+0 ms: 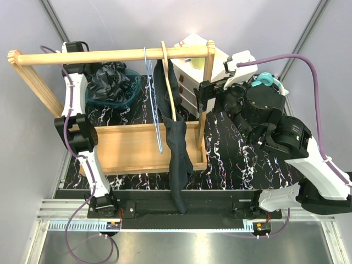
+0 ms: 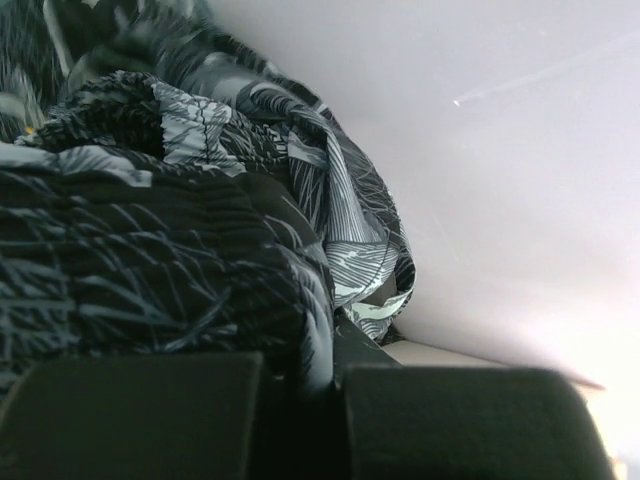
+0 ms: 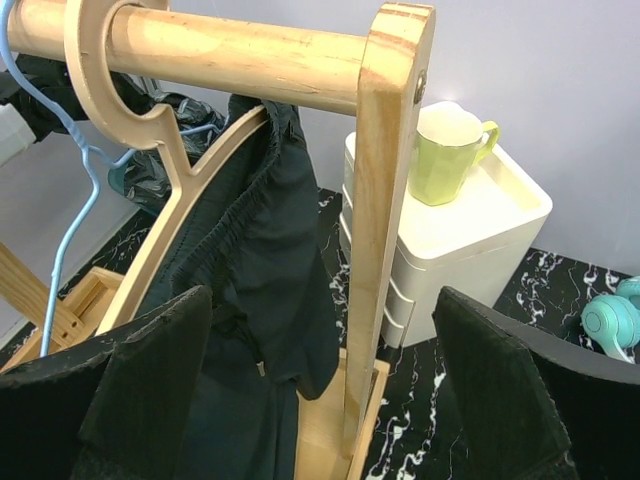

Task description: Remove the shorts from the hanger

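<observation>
Dark shorts (image 1: 177, 143) hang from a wooden hanger (image 1: 166, 66) on the rack's wooden rail (image 1: 110, 55). In the right wrist view the shorts (image 3: 270, 260) drape over the hanger (image 3: 170, 210), just left of the rack's right post (image 3: 385, 200). My right gripper (image 1: 208, 92) is open and empty, its jaws (image 3: 320, 300) standing either side of the post and the shorts' edge, touching neither. My left gripper (image 1: 93, 71) is at the back left on a pile of black patterned cloth (image 1: 113, 82). Its jaws (image 2: 300, 400) are nearly closed with a fold of that cloth (image 2: 200, 250) between them.
A blue wire hanger (image 1: 147, 77) hangs left of the wooden one. A white drawer unit (image 1: 192, 60) with a green mug (image 3: 450, 150) stands behind the right post. A teal object (image 1: 265, 81) lies at the right. The patterned pile sits in a teal basket (image 1: 124, 99). The rack has a wooden base tray (image 1: 132, 148).
</observation>
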